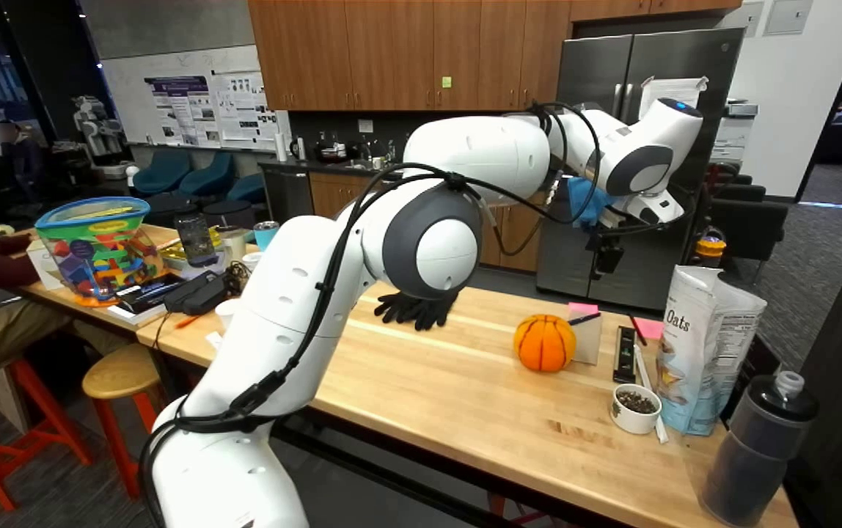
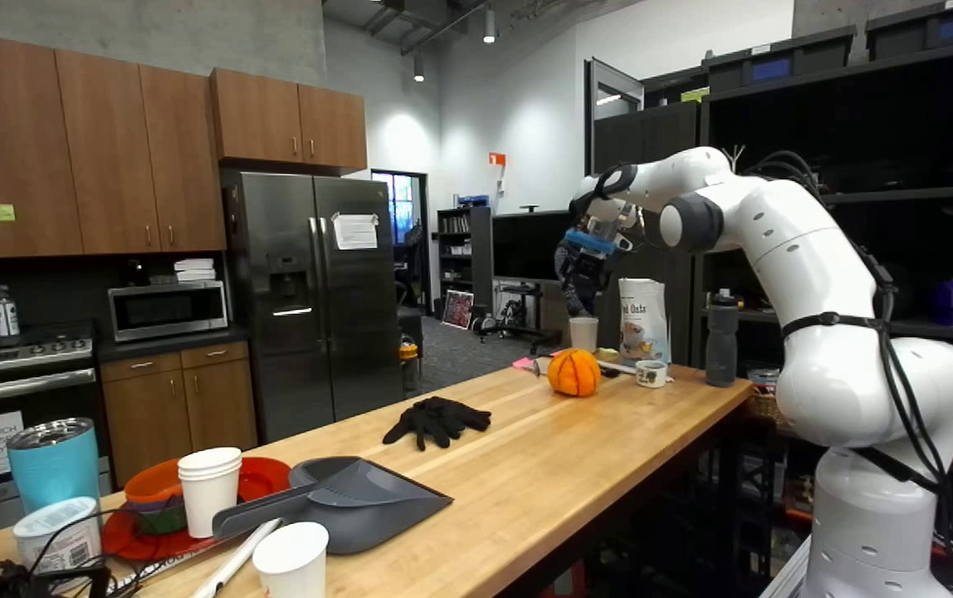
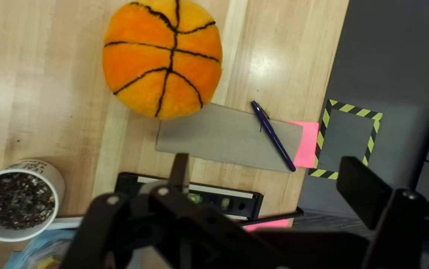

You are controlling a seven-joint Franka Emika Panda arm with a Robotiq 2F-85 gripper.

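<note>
Your glossy white, round-segmented arm (image 1: pixel 480 147): charcoal joint bands (image 1: pixel 399 253), white disc caps (image 1: pixel 448 254), small oval recesses (image 1: pixel 284 339). Thick black cables (image 1: pixel 327 290) strapped along it. Crumpled bright-blue wrap (image 1: pixel 584 202) near your matte-black two-fingered gripper (image 3: pixel 265 166); pale round screw heads (image 3: pixel 163 191).

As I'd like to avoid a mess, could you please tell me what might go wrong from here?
The pen lies close to the edge of the table, so a careless brush from the open tool could knock it off. The orange ball is round, so a nudge might set it rolling. The white cup of dark bits has no lid, so a bump could tip it and spill them.
</note>
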